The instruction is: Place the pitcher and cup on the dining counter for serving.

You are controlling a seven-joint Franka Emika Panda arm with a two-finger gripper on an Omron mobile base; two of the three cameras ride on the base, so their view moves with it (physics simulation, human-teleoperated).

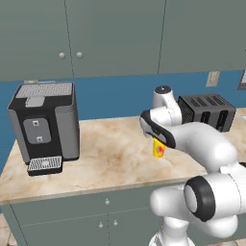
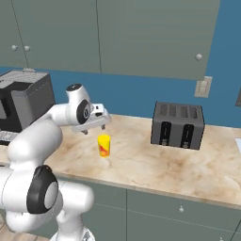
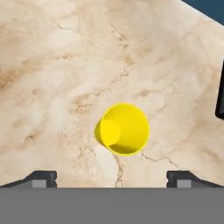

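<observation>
The marble worktop (image 2: 188, 164) backed by grey cabinets (image 1: 110, 33) carries everything here, and it has no stools along it, so it reads as the kitchen side, not the serving side. Toward its left end stands a black and grey coffee machine (image 1: 44, 127), close to the back wall. Toward the right end, also near the back edge, sits a dark four-slot toaster (image 2: 178, 125).

Between those two appliances, about midway between the back and front edges, the yellow cup (image 2: 104, 145) stands upright on the worktop, its red-orange mark facing the right base camera. In the hand view its open mouth sits between the two fingertips and a little ahead of them.

The pincer (image 2: 88, 129) hangs above the cup, pointing down, its jaws released to full width and holding nothing; it is clear of the rim, not touching.

The step in hand looks like the approach to pick up the cup. The next move probably calls for a straight descent, keeping the cup centred between the fingers, so they straddle its wall before closing. Since the tumbler tapers downward, a grip near the rim seems the safer choice.
</observation>
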